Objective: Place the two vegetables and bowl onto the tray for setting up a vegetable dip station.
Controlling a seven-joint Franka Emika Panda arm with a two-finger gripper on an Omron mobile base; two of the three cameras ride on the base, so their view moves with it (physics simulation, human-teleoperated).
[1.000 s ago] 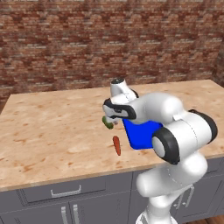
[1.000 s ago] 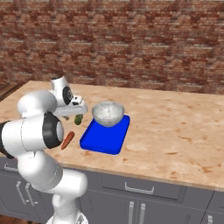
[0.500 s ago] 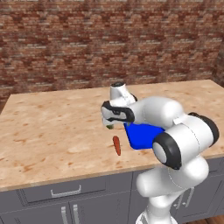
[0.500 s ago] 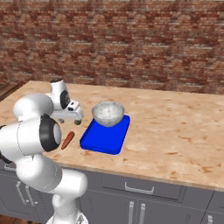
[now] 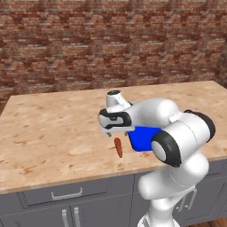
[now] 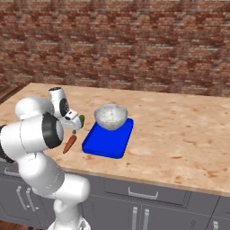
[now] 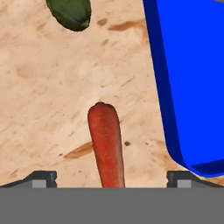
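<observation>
**Carrot centred under wide-open end effector**

Poised above the carrot (image 7: pixel 106 142), end effector (image 7: pixel 110 178) spread to full width and holding nothing. Carrot lying flat on the table (image 5: pixel 53 128), long axis running straight ahead between the two fingertips (image 7: pixel 42 178), so crossing the closing line squarely. Blue tray (image 7: pixel 192 78) just beside it, bowl (image 6: pixel 110 117) at the tray's far end (cucumber (image 7: pixel 70 12) farther ahead). Compared with a second back: hand now over the carrot rather than the cucumber.

Two rear base views flank a close downward hand view.
</observation>
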